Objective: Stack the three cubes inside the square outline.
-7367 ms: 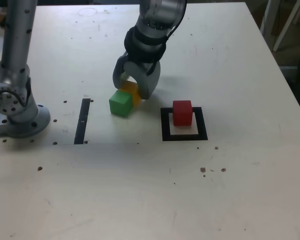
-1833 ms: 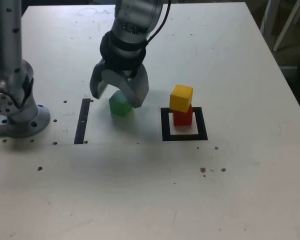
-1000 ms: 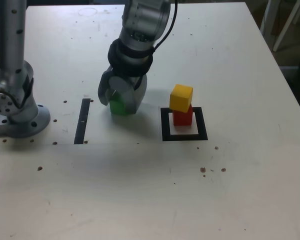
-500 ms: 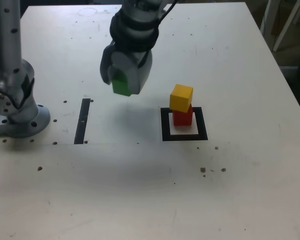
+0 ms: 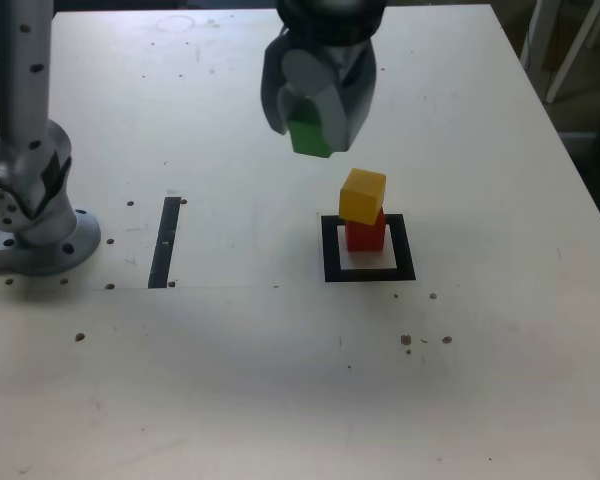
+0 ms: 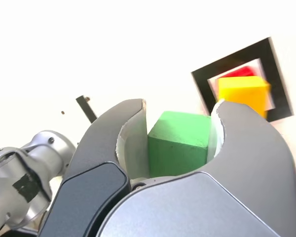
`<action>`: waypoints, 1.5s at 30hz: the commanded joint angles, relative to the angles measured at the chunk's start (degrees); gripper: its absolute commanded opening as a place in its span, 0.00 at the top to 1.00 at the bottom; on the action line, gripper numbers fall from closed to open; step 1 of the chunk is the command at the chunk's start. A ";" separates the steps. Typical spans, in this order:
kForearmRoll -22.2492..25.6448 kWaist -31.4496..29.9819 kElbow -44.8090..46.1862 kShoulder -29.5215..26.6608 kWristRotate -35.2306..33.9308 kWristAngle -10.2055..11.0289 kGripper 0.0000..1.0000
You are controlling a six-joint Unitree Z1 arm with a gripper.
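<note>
Green cube [image 6: 180, 143]: held between the two fingers of my pincer [image 5: 316, 125], in the air over the bench.
Pincer: closed on the green cube, a finger against each side of it; in the exterior view I am up and to the left of the square outline [image 5: 404, 262].
Yellow cube [image 5: 362, 196]: on top of the red cube, above the square outline, turned a little out of line with the block under it.
Red cube [image 5: 365, 236]: inside the square outline, on its pale centre, its upper part hidden by the yellow cube in the exterior view.
Square outline: thick and black, flat on the bench [image 5: 230, 380], framing the red cube all round.
Black strip [image 5: 165, 243]: flat on the bench, well apart from the square outline, towards the exterior view's left.
Grey arm base [image 5: 45, 245]: farther from the square outline than the black strip, on the same side in the exterior view.
</note>
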 commanded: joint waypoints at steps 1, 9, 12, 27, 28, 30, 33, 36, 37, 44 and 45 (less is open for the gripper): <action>0.85 -0.60 -1.78 1.36 0.35 0.28 0.75; 1.91 -1.43 -6.26 4.52 1.41 0.34 0.75; 2.22 -1.45 -7.13 5.33 1.78 0.32 0.75; 2.45 -1.46 -9.04 7.95 2.43 0.21 0.75; 2.43 -1.45 -9.17 8.17 2.45 0.20 0.75; 2.36 -1.39 -9.34 8.51 2.49 0.17 0.75; 2.25 -1.28 -9.46 8.87 2.50 0.16 0.75; 2.11 -1.23 -9.53 9.25 2.52 0.13 0.75; 2.04 -1.23 -9.54 9.40 2.52 0.10 0.75; 1.29 -0.83 -9.05 10.16 2.65 0.00 0.75; 1.18 -0.72 -8.92 10.25 2.70 0.02 0.75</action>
